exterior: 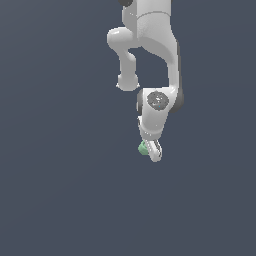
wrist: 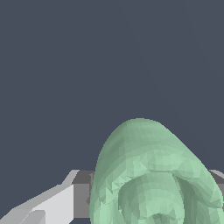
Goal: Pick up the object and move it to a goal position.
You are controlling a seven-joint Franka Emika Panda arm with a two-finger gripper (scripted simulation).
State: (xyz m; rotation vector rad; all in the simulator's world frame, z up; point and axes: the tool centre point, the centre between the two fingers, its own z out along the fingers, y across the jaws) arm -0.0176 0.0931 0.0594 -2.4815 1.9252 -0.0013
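The claw [exterior: 151,150] hangs at the arm's [exterior: 155,45] lower end, its fingers [wrist: 48,205] drawn in on the object [exterior: 144,147], which appears clamped between them, though the exterior view shows only a green sliver at the fingertips. There is one claw, one arm and one object. In the wrist view the object [wrist: 153,175] fills the foreground: pale green, rounded, faceted, with concentric rings on its face. Around it lies a plain dark grey-blue surface [exterior: 60,190].

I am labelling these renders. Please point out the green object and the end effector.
green object [wrist: 153,175]: wrist view, on its ringed pale green face.
end effector [exterior: 152,151]: exterior view, at the fingertips, beside the green piece.
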